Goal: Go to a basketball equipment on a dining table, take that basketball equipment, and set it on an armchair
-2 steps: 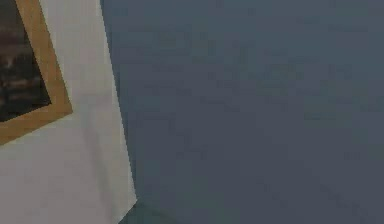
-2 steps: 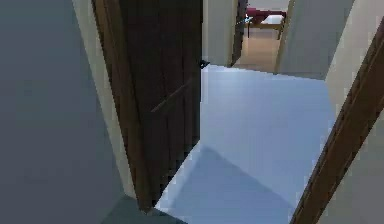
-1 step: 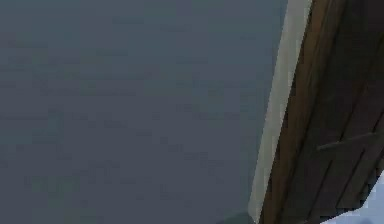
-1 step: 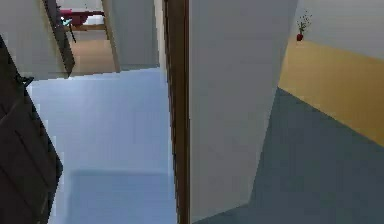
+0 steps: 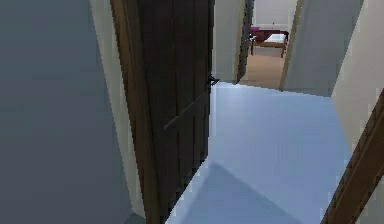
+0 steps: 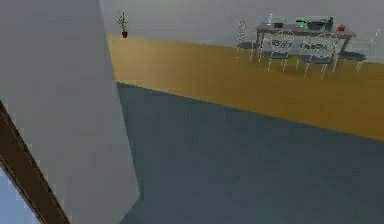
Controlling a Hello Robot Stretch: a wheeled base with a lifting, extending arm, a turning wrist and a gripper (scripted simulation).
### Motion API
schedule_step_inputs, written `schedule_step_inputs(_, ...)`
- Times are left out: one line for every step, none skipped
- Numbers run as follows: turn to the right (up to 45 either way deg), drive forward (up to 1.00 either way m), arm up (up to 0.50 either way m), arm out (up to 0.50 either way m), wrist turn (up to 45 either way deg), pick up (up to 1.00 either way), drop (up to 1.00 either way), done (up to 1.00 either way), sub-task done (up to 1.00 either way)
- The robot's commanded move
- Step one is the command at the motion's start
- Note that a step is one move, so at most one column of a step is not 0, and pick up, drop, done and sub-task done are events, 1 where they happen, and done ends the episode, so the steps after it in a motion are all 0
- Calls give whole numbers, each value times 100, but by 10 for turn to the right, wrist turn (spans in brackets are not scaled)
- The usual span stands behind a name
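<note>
In the arm side view a dining table (image 6: 300, 33) stands far off at the upper right on an orange-brown floor, ringed by several pale wire chairs (image 6: 283, 48). Small dark and green items (image 6: 310, 25) lie on its top, too small to name, and a small red blob (image 6: 341, 27) sits near its right end.
A dark wooden door (image 5: 180, 90) stands ajar close ahead, with a grey wall (image 5: 50, 110) left of it. Pale blue floor (image 5: 270, 140) runs to a doorway showing a dark red bench-like piece (image 5: 270, 40). A white wall (image 6: 60, 110) fills the arm side view's left; a potted plant (image 6: 123, 24) stands far off.
</note>
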Motion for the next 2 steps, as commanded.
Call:
schedule_step_inputs(240,0,0,0,0,0,0,0,0)
schedule_step_inputs(0,85,0,0,0,0,0,0,0)
